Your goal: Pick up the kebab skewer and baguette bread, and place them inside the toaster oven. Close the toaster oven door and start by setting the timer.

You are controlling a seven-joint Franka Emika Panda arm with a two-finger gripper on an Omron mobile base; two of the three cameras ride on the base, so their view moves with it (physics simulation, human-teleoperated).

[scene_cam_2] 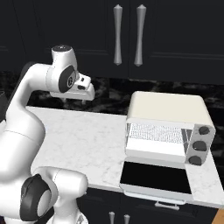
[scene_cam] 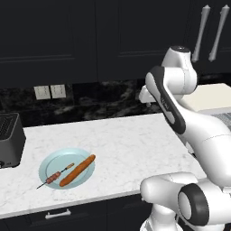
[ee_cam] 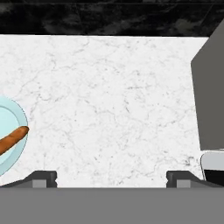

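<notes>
Three unlabelled toaster oven [scene_cam_2: 168, 111] knobs [scene_cam_2: 199, 145]

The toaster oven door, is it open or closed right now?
Open. The toaster oven door lies folded down flat in front of the toaster oven, and its wire rack shows inside.

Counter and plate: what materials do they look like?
Counter: looks like polished marble, white with fine grey veins. Plate under the baguette and skewer: probably glazed ceramic, smooth pale blue with a raised rim; could be plastic.

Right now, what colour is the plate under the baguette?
Pale blue plate, clearest in the left base view.
</notes>
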